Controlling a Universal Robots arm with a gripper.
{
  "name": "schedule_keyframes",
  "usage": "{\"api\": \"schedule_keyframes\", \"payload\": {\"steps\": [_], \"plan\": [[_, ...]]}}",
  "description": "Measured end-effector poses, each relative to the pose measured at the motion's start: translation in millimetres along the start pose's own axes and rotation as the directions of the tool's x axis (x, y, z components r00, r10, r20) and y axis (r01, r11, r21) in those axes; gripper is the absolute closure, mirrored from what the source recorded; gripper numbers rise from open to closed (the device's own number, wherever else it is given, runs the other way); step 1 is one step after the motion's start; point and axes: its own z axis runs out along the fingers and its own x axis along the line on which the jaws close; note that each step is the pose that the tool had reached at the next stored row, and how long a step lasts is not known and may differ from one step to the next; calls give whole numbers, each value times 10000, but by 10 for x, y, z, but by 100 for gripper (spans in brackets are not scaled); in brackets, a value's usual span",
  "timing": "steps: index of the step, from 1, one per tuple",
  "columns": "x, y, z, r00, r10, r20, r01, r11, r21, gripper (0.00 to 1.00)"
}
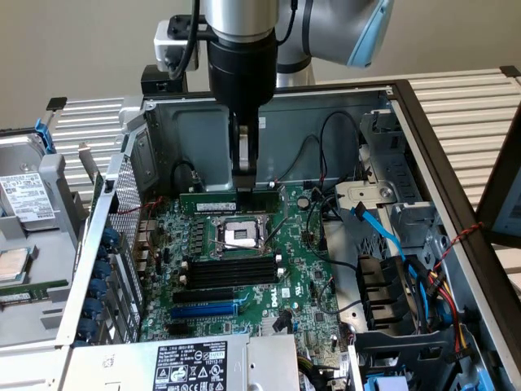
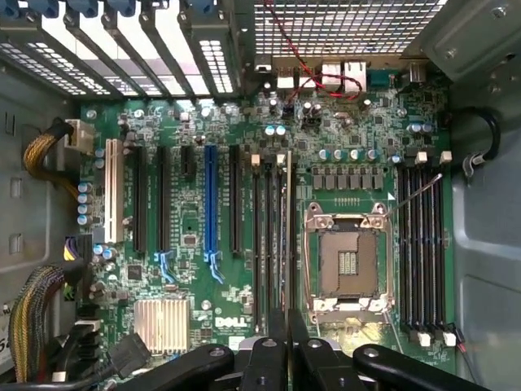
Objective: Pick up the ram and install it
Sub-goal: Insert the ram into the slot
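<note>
Silver arm point(image 1: 240, 16) — light-blue joint cap point(image 1: 370, 37), black tool point(image 1: 244, 175).

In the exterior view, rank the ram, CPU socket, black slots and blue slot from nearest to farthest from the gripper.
1. Ram, clamped in the gripper, at the board's far side.
2. CPU socket, just below it in the picture.
3. Black slots, beyond the socket.
4. Blue slot, lower still.

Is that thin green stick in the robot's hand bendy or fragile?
Probably stiff: the ram juts out level on both sides of the hand. Likely light, being so thin edge-on. Bare circuit board, so perhaps fragile.
</note>
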Motion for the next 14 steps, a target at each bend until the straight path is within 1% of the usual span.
{"api": "schedule_keyframes", "payload": {"steps": [3,7,11,14], "plan": [[60,-5,47,10000,0,3,0,10000,55,87],[78,-8,111,10000,0,10,0,9999,133,87],[86,-5,184,10000,-1,24,0,9999,156,87],[93,2,238,10000,0,40,0,9999,156,87]]}}
